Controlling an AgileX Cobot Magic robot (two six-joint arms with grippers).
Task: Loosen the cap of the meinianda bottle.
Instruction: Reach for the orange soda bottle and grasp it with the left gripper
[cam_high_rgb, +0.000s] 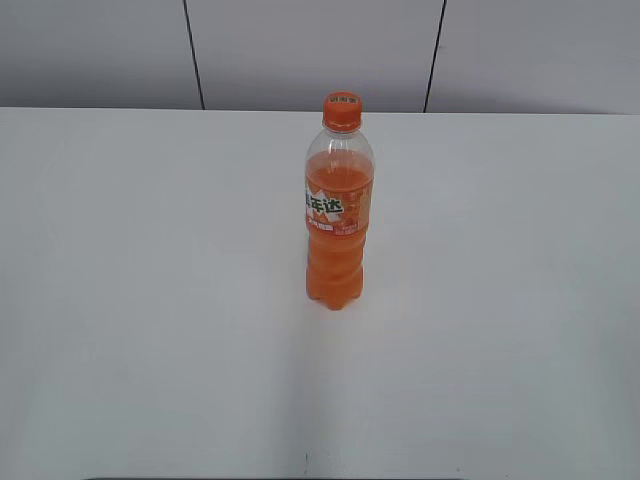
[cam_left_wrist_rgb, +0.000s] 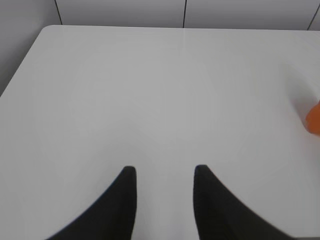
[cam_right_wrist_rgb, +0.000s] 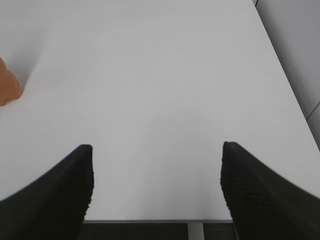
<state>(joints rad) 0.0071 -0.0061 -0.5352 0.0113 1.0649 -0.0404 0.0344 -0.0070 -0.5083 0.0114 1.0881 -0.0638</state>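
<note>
The meinianda bottle stands upright in the middle of the white table, full of orange soda, with its orange label facing me. The orange cap sits on its top. Neither gripper shows in the exterior view. In the left wrist view my left gripper is open and empty over bare table; an orange bit of the bottle shows at the right edge. In the right wrist view my right gripper is wide open and empty near the table's front edge; the bottle's base shows at the left edge.
A grey panelled wall runs behind the table's far edge. The table's front edge lies just below the right gripper. The table's left corner shows in the left wrist view.
</note>
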